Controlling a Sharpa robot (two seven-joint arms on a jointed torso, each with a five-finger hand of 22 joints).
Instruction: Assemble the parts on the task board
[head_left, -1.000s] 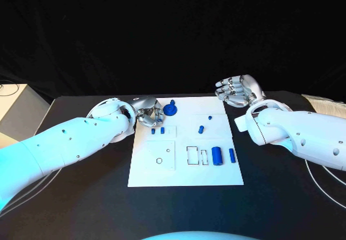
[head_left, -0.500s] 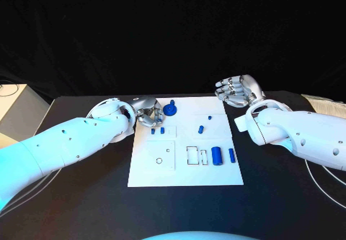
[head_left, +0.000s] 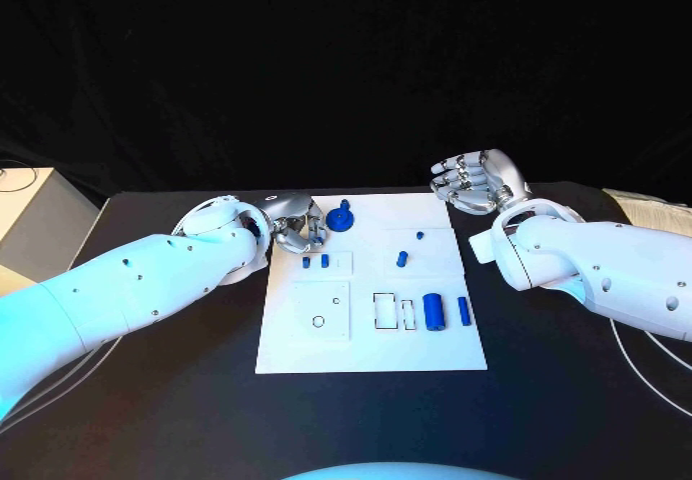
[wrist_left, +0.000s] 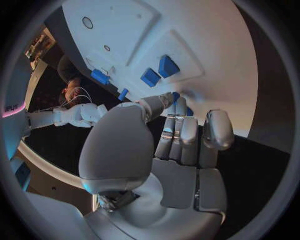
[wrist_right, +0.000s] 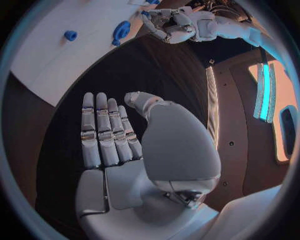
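Observation:
The white task board (head_left: 375, 345) lies in the middle of the black table. At its far left corner my left hand (head_left: 296, 223) is curled, thumb and fingertips pinching a blue round part (head_left: 340, 217); a sliver of that part (wrist_left: 177, 94) peeks out beside the thumb. Two small blue pegs (head_left: 315, 261) stand just nearer than it, and two more (head_left: 402, 259) sit mid-board. Two blue cylinders (head_left: 433, 311) lie on the right side of the board. My right hand (head_left: 476, 180) hovers beyond the far right corner, fingers straight and holding nothing (wrist_right: 109, 135).
Empty outlined slots (head_left: 385, 310) and a round hole (head_left: 317, 322) mark the near half of the board. A pale box (head_left: 29, 225) stands off the table's left edge. Bare black tabletop (head_left: 173, 400) surrounds the board.

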